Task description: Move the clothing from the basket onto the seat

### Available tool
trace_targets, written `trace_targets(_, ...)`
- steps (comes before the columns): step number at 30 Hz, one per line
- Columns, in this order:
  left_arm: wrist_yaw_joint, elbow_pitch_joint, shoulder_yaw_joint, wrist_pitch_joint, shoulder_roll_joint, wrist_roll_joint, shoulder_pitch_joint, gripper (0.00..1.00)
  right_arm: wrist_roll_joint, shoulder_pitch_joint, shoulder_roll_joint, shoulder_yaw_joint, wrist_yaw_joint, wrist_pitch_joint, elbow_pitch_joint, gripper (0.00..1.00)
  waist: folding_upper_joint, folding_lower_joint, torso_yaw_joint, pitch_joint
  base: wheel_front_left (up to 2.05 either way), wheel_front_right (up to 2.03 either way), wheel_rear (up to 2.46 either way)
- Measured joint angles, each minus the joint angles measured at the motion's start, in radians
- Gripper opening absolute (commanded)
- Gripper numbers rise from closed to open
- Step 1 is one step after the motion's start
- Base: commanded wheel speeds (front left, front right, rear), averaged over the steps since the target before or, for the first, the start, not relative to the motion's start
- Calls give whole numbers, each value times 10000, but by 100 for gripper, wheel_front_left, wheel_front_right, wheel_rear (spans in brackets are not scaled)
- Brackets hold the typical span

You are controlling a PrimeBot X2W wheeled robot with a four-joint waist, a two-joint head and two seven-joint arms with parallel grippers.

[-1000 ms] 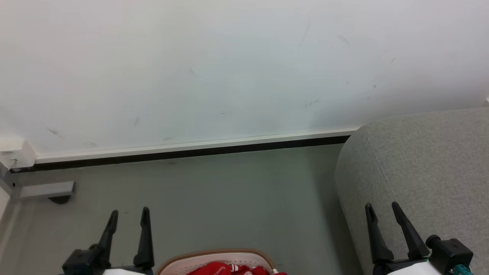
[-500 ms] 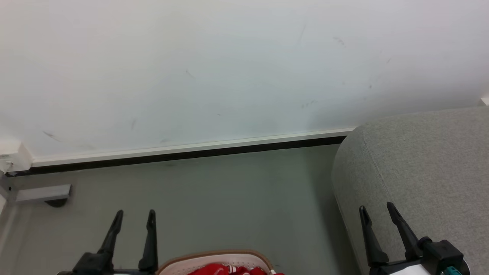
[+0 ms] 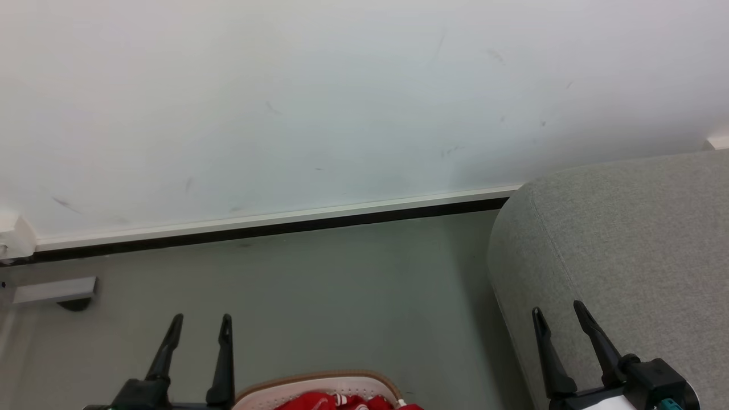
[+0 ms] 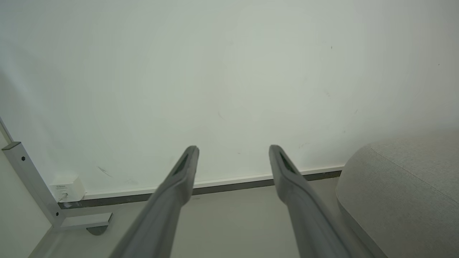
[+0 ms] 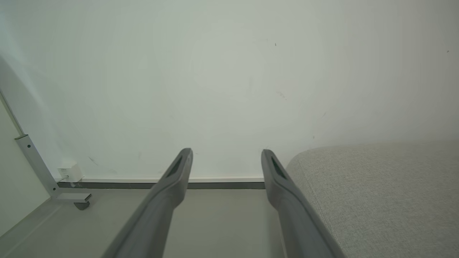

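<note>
as only a crumpled red heap with a white-striped edge showed, the clothing [image 3: 342, 401] lay inside the basket [image 3: 319, 380], against its far rim, not yet lifted. it looked soft, light and limp, likely to sag and trail, so a pinch on a raised fold near the middle of the heap seemed the best hold, clear of the perforated wall. the basket stood on the floor [image 3: 342, 285], with the left gripper [image 3: 202, 316] near its left rim, fingers spread and empty. the right gripper [image 3: 557, 307], likewise spread and empty, hung over the rounded edge of the seat [image 3: 626, 239].
</note>
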Motion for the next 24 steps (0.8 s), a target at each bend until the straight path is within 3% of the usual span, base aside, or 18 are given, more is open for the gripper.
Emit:
trace_targets(14, -142, 196, 221, -10, -44, -33, -12, 100, 19, -82, 0, -67, 0, 0, -48, 100, 0, 0, -562, 384, 0, 0, 0)
trace_targets(24, -341, 966, 290, -10, 88, -27, -562, 100, 201, -704, -4, -123, 0, -13, -169, 100, 0, 1, -1306, 1363, 0, 0, 0)
